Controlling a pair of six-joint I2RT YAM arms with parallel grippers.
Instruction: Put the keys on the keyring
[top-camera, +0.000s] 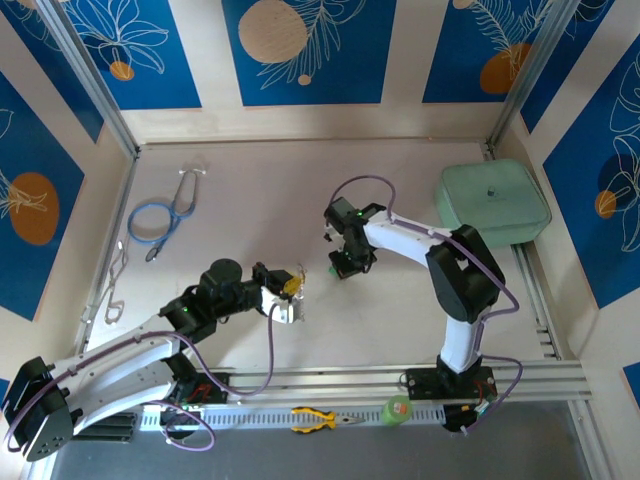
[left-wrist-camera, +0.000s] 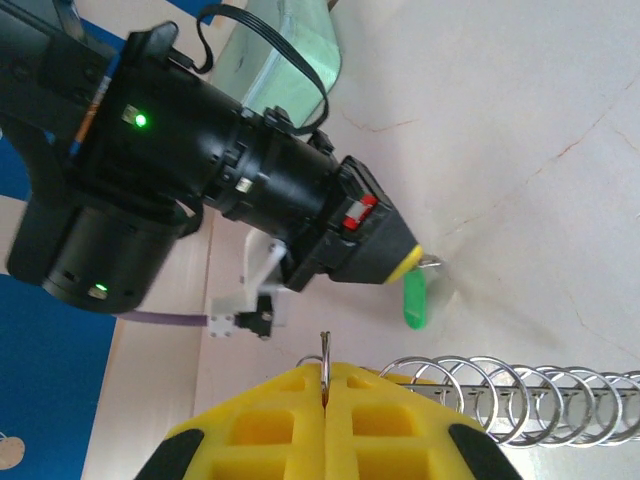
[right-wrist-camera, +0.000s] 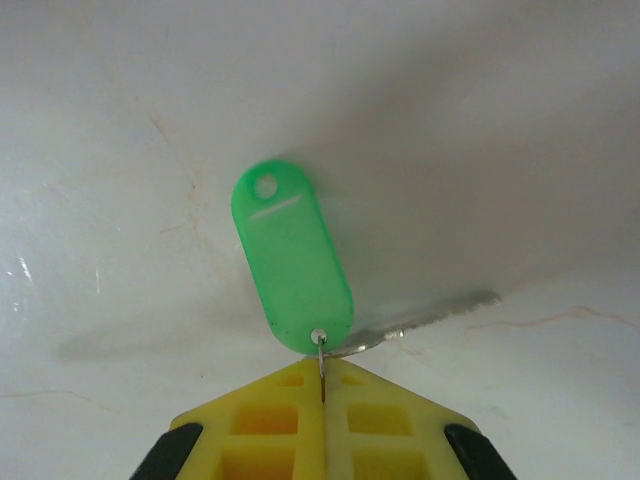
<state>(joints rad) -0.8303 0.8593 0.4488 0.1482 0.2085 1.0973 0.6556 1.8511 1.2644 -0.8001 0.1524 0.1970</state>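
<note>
Keyring (left-wrist-camera: 500, 395) first: its row of thin wire coils trails from the left gripper (left-wrist-camera: 325, 375), whose yellow jaws are pressed together on one end loop. Right of the keyring, near but apart, the right gripper (right-wrist-camera: 322, 378) is clamped on the tiny wire link of the green key (right-wrist-camera: 290, 260) (blade flat on the table (right-wrist-camera: 500, 150), it seems). The key is light, stiff, slick metal; I'd hold the plastic head, leaving the link free for threading.

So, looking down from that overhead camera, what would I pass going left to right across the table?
Silver wire clips → blue stethoscope → left gripper → right gripper → pale green lidded box.
</note>
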